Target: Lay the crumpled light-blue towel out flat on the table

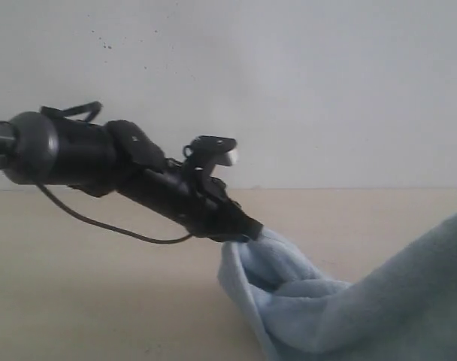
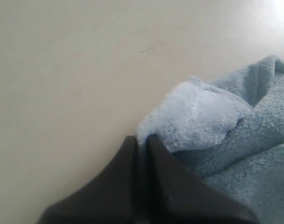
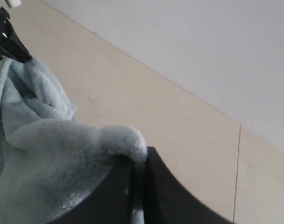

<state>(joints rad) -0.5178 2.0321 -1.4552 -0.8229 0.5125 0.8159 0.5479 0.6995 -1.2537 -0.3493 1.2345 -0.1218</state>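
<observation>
The light-blue towel [image 1: 326, 308] hangs bunched above the beige table [image 1: 86, 301], sagging between my two grippers. My left gripper [image 1: 247, 229] is shut on one towel edge at the centre of the exterior view; its wrist view shows the black jaws pinched on a fluffy fold of towel [image 2: 198, 116] at the gripper [image 2: 141, 140]. My right gripper [image 3: 138, 161] is shut on another part of the towel [image 3: 53, 154], and cloth shows between its jaws. The right gripper itself is out of the exterior view. The towel's white tag is hidden.
A white speckled wall [image 1: 289, 75] rises behind the table's far edge. The left arm [image 1: 86, 154] and its cable [image 1: 116, 226] reach in from the left. A seam line [image 3: 237, 172] crosses the table in the right wrist view.
</observation>
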